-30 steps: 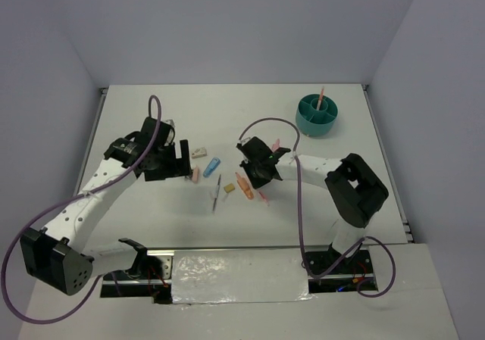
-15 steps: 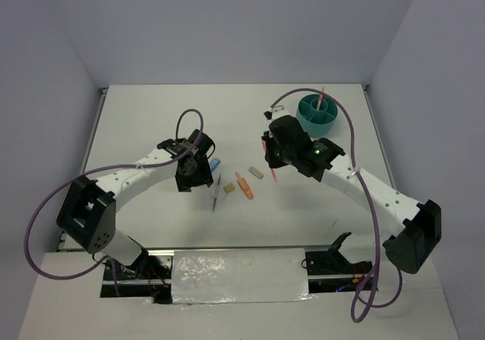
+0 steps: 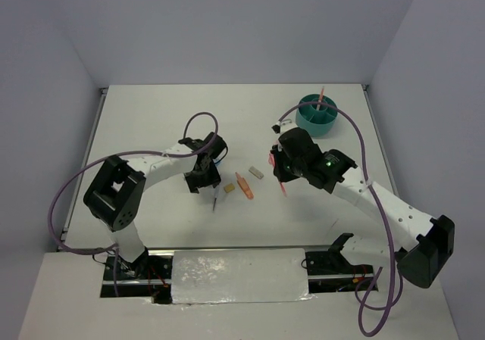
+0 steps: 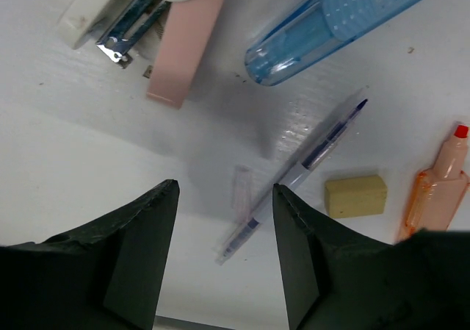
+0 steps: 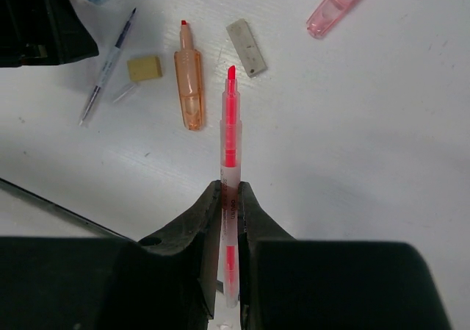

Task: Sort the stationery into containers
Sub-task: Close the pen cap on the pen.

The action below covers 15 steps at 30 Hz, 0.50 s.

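One pink pen (image 3: pixel 321 95) is held in the teal cup (image 3: pixel 315 122); a pink marker (image 5: pixel 230 128) is pinched by the right fingers (image 5: pixel 200 220); the left fingers (image 4: pixel 145 231) are parted.

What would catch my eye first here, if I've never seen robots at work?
The right gripper, clamped on a pink highlighter above the middle of the table, stands out first. To its left, the left gripper hangs open over a clear pen. At the far right stands a teal cup with one pink stick poking out.
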Each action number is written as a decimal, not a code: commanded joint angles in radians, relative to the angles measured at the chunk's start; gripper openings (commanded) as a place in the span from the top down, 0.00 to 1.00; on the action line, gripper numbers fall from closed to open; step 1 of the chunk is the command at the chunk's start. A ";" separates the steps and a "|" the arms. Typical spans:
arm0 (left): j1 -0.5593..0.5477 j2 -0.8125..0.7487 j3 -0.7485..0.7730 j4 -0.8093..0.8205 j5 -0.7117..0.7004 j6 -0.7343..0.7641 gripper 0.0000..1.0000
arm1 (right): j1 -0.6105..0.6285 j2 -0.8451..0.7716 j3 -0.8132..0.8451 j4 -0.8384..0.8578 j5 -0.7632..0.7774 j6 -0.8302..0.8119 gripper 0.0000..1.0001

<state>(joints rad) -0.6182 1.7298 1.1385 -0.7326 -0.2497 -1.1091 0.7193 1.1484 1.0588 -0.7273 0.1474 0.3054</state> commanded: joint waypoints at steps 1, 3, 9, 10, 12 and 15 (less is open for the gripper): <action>-0.009 0.034 0.050 -0.004 -0.023 -0.044 0.34 | 0.000 -0.036 -0.002 0.002 -0.016 -0.017 1.00; -0.012 0.039 0.043 -0.010 -0.023 -0.057 0.38 | 0.000 -0.038 0.003 0.002 -0.017 -0.025 1.00; -0.028 0.047 0.021 -0.016 -0.016 -0.075 0.38 | 0.000 -0.044 0.001 0.011 -0.025 -0.045 1.00; -0.029 0.048 0.020 -0.021 -0.017 -0.078 0.39 | 0.002 -0.042 0.000 0.014 -0.026 -0.045 1.00; -0.037 0.050 0.017 -0.022 -0.014 -0.086 0.39 | 0.000 -0.038 0.001 0.017 -0.038 -0.049 1.00; -0.040 0.056 0.012 -0.033 -0.010 -0.096 0.40 | 0.002 -0.035 0.001 0.026 -0.045 -0.051 1.00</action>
<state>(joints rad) -0.6498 1.7664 1.1576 -0.7353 -0.2531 -1.1713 0.7193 1.1343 1.0580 -0.7261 0.1154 0.2703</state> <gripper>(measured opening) 0.606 0.163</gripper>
